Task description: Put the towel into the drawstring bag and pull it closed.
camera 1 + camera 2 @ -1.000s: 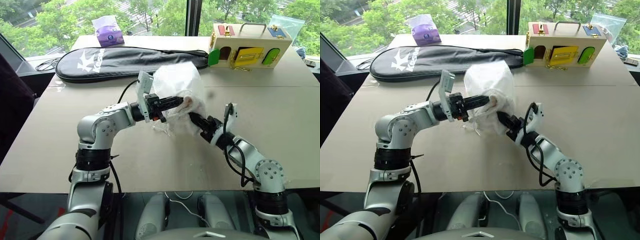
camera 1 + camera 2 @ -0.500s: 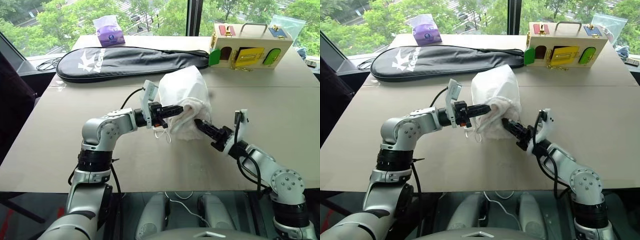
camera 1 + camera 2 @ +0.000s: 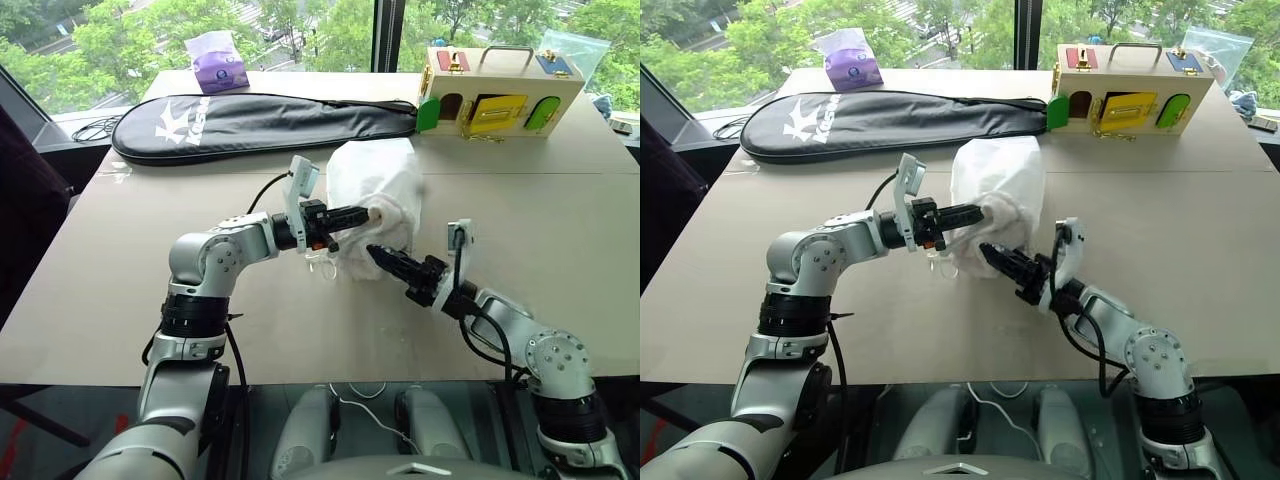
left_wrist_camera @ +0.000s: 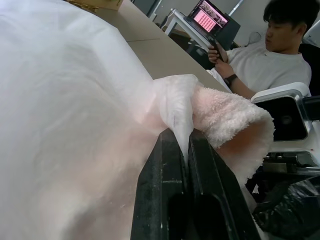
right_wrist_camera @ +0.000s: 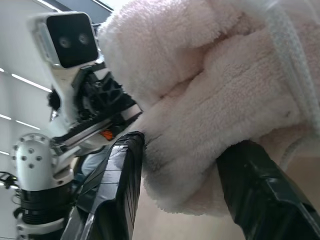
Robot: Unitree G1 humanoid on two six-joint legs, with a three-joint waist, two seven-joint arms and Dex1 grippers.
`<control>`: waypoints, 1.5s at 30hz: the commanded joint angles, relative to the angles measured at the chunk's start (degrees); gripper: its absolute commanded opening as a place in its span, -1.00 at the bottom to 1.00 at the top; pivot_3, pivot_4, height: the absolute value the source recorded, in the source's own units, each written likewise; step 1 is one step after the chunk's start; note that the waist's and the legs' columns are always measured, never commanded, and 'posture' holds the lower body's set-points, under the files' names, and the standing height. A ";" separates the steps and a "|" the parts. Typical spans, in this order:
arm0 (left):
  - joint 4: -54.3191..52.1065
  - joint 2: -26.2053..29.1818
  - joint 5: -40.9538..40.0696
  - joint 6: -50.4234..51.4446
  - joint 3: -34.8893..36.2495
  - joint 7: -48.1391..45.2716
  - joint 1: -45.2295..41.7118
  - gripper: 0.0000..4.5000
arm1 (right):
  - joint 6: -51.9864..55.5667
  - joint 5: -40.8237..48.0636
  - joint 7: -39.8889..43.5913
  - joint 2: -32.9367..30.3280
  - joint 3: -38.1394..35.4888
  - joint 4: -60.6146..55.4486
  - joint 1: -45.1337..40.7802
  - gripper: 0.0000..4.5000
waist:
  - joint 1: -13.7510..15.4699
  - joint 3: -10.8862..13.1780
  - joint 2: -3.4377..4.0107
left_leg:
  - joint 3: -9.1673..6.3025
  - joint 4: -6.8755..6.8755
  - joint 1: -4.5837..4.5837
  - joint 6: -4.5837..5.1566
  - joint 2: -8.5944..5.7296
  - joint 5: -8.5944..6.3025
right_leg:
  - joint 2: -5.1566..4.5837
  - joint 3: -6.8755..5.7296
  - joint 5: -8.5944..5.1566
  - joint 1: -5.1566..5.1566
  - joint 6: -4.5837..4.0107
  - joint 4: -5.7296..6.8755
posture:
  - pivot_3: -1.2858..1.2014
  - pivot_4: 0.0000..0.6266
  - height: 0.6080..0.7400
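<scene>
bag (image 3: 365, 175): thin white cloth, semi-translucent, smooth, faint sheen
towel (image 5: 210, 100): off-white cloth, thick, fluffy looped pile, matt
fingers (image 4: 165, 190): black plastic, smooth, slightly glossy
desk (image 3: 560, 230): beige, matt, smooth
racket cover (image 3: 250, 122): black fabric, matt, white print
box (image 3: 498, 92): pale wood, coloured painted doors, brass-look metal latches

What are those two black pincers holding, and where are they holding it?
The left pincer pinches the drawstring bag by its mouth edge. The right pincer has its fingers around the towel poking out; firm hold unclear.
</scene>
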 commanded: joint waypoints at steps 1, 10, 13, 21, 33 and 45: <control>-1.87 0.34 -0.07 -1.06 -0.79 -1.84 0.27 -1.00 | -0.44 -2.72 1.46 0.76 0.53 -1.29 -0.83 -0.66 | 0.00 0.00 0.00 | -0.02 0.00 0.00 0.00 0.00 0.00 | 0.00 -0.01 0.00 0.00 0.00 0.00 | 0.03 -0.52 1.00; -3.24 1.45 0.15 -0.89 -2.95 -4.12 2.64 -1.00 | -5.70 -12.71 3.16 6.22 -0.48 -0.20 -3.89 -0.99 | -0.08 0.00 0.00 | -0.02 0.00 0.00 0.00 0.01 0.00 | 0.01 0.00 0.00 -0.01 0.00 0.03 | 0.03 -0.52 1.00; -4.29 1.66 -0.48 -0.51 -4.07 -5.45 3.06 -1.00 | -7.57 -14.40 3.67 9.38 -1.54 2.47 -6.52 -0.99 | -0.07 0.00 0.00 | -0.02 0.00 0.00 -0.01 0.01 0.00 | 0.01 0.00 0.00 -0.02 0.00 0.03 | 0.03 -0.52 1.00; -5.14 0.95 -1.16 0.63 -5.27 -6.79 2.82 -1.00 | -10.42 -5.32 5.42 19.27 -10.11 7.37 -9.55 -0.99 | -0.03 0.00 0.01 | -0.03 -0.01 0.00 -0.01 0.00 0.00 | -0.01 -0.01 0.01 -0.01 0.00 0.02 | 0.03 -0.52 1.00; -7.93 0.90 -2.55 1.98 -6.47 -7.94 4.72 -1.00 | -9.33 8.91 1.81 21.73 -15.81 9.56 -13.14 -0.99 | -0.29 0.02 0.03 | -0.04 -0.03 0.02 -0.01 0.00 0.00 | 0.00 -0.01 0.00 -0.02 -0.01 0.06 | 0.03 -0.52 1.00; 0.07 -0.58 -2.37 -1.74 0.66 -5.10 -1.84 -1.00 | 0.69 10.70 5.04 8.78 -11.63 0.77 -2.92 -0.99 | -0.01 0.02 0.03 | -0.03 -0.02 0.00 0.00 -0.04 0.00 | -0.03 -0.03 0.00 -0.01 0.00 0.02 | 0.03 -0.52 1.00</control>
